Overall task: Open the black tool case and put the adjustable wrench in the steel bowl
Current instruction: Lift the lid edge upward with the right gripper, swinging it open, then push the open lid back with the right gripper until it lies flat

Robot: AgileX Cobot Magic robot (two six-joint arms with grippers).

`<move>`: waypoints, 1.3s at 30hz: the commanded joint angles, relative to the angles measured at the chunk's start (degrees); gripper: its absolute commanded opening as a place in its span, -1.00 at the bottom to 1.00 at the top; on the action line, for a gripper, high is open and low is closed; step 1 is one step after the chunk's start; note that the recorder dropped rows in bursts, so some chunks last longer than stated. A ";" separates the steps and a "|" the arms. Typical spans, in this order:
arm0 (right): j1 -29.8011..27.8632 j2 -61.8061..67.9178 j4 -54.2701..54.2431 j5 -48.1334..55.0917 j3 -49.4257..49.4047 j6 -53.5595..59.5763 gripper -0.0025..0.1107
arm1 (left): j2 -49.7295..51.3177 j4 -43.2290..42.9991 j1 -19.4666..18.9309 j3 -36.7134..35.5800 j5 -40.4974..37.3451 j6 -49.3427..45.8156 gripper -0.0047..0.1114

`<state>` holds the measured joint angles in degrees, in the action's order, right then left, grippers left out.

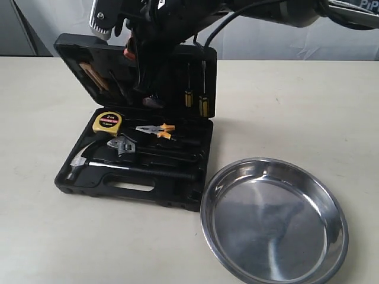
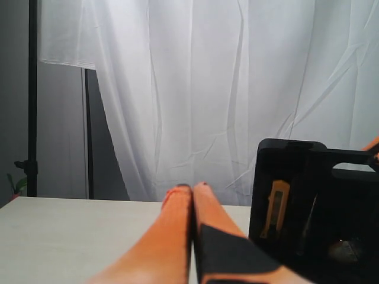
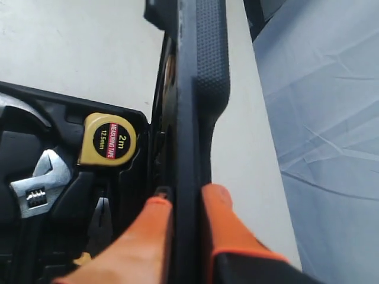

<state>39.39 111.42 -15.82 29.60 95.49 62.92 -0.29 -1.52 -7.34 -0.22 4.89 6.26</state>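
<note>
The black tool case (image 1: 177, 198) lies open with its lid (image 1: 74, 53) standing upright. The adjustable wrench (image 1: 123, 145) rests in its recess, silver head (image 3: 35, 183) toward the tape measure. My right gripper (image 3: 185, 198) is shut on the lid's edge (image 3: 188, 118), one orange finger on each side. My left gripper (image 2: 192, 188) is shut with nothing in it, high over the table beside the lid (image 2: 314, 207). The steel bowl (image 1: 205, 207) sits empty at the case's right front. In the exterior view only the right arm is above the lid.
In the base lie a yellow tape measure (image 1: 107, 122), orange-handled pliers (image 1: 155, 129) and a hammer (image 1: 80, 163). Screwdrivers (image 1: 203, 100) and a utility knife (image 2: 275, 207) are clipped in the lid. A white curtain (image 2: 225, 89) hangs behind the table.
</note>
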 commanded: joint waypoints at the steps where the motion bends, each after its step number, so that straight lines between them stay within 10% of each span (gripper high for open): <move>1: 0.00 2.51 2.64 -5.04 0.24 0.34 -0.97 | 0.29 -0.14 0.09 0.22 0.31 0.11 -0.91; 39: 1.95 -2.58 7.29 -5.99 0.24 0.68 -0.97 | 0.29 -0.14 0.09 0.22 0.31 0.11 -0.91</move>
<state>41.19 110.76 -11.01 30.14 95.41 62.92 -0.29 -1.52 -7.34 -0.22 4.89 6.26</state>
